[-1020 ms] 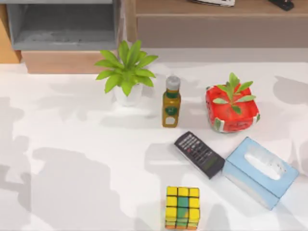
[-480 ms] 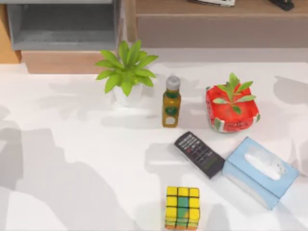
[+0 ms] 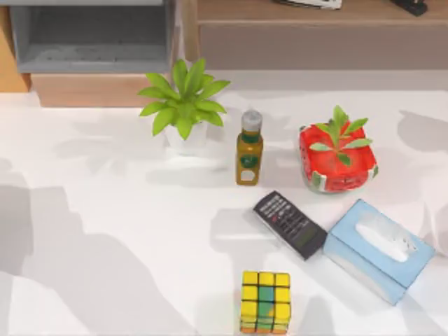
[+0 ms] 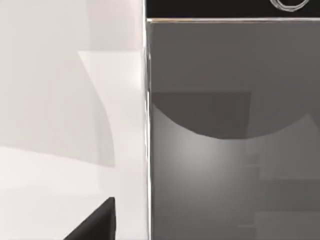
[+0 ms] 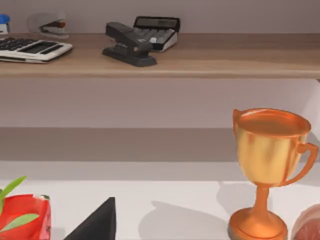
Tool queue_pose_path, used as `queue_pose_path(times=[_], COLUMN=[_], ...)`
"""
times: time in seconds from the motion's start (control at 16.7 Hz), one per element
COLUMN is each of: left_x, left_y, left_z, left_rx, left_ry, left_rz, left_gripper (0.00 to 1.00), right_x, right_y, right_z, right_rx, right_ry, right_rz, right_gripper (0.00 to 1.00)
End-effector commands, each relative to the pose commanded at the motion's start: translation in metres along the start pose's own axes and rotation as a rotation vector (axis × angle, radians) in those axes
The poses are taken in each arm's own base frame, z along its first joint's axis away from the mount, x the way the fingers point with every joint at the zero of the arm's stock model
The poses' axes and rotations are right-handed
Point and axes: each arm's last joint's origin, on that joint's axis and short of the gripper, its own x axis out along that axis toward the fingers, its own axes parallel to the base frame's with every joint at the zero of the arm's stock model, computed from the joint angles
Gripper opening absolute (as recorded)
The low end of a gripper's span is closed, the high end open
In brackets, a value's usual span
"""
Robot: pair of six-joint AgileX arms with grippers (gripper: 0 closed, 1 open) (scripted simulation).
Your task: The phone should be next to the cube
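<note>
A white table point(image 3: 105, 203) is crossed by broad grey shadows. The phone point(image 3: 290, 224) lies flat and slanted right of centre, its far end just beside a pale blue tissue box point(image 3: 379, 250). The cube point(image 3: 265, 302) sits at the near edge, close to the phone but apart from it. Behind are a potted plant point(image 3: 183, 105), a bottle point(image 3: 249, 148) and a red planter point(image 3: 337, 157). A wooden shelf point(image 5: 200, 60) carries a stapler point(image 5: 127, 44); a trophy point(image 5: 267, 170) stands below. Neither pincer's state can be told.

cube point(image 3: 265, 302) bottom cut by top view's lower edge | red planter point(image 5: 22, 216) cropped in right wrist view
</note>
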Motion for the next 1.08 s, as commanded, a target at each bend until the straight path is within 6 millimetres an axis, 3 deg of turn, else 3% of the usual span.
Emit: queue_pose_path(times=[0.18, 0.42, 1.08], left_x=[0.02, 0.022, 0.022], left_y=[0.0, 0.0, 0.0], left_z=[0.0, -0.001, -0.001], left_rx=[0.0, 0.0, 0.0], left_ry=[-0.001, 0.0, 0.0], left_rz=[0.001, 0.0, 0.0], left_gripper=[1.0, 1.0, 0.17], right_x=[0.0, 0.0, 0.0], right_y=[0.0, 0.0, 0.0], right_z=[0.0, 0.0, 0.0], right_rx=[0.0, 0.0, 0.0], right_ry=[0.0, 0.0, 0.0], right_rz=[0.0, 0.0, 0.0], right_gripper=[1.0, 1.0, 1.0])
